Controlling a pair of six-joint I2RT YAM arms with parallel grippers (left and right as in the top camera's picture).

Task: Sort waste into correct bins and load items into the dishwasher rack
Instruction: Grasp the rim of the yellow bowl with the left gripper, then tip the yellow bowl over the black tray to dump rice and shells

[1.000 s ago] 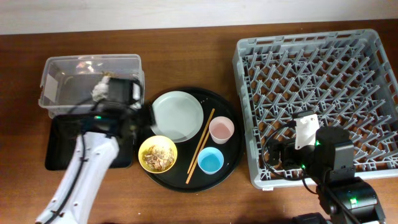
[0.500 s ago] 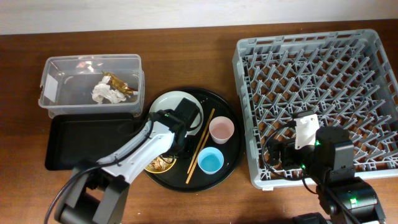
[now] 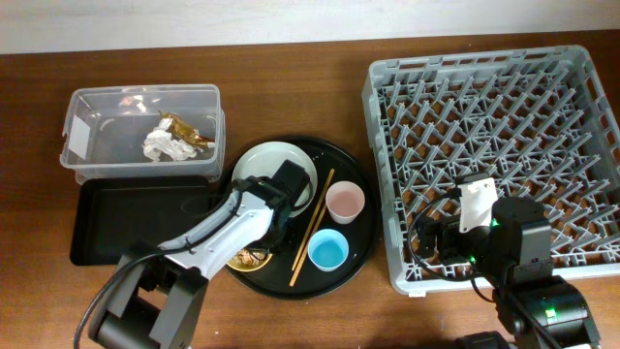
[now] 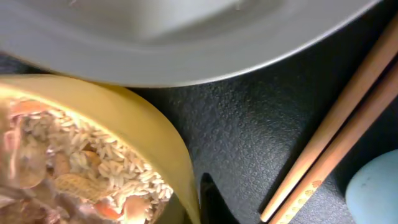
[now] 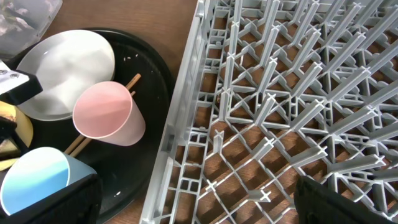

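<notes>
Yellow bowl (image 4: 140,134) sits right at the left gripper (image 3: 276,223). In the left wrist view one dark fingertip (image 4: 208,199) stands just outside the bowl's rim, on the side facing the chopsticks (image 4: 336,149). The jaws are closed on the rim.

The bowl holds rice grains and brownish food scraps (image 4: 81,168). From overhead the arm covers most of it, and only a sliver of bowl (image 3: 240,260) shows beneath.

The grey-green plate (image 3: 266,170) lies just behind the bowl, its edge close to the rim. The chopsticks lie side by side at a slant between the plate and the two cups. The pink cup (image 3: 345,202) is upright, and the light blue cup (image 3: 327,250) stands just in front of it. All of these rest on the round black tray (image 3: 360,233).

Left of that tray lies the shallow black rectangular tray (image 3: 126,223). Behind it the clear tub (image 3: 87,116) holds crumpled white paper (image 3: 163,147) and a gold foil wrapper (image 3: 189,131).

The right gripper (image 5: 196,186) hangs over the near left corner of the grey dishwasher rack (image 3: 484,97). Its fingers are wide apart with nothing between them.
</notes>
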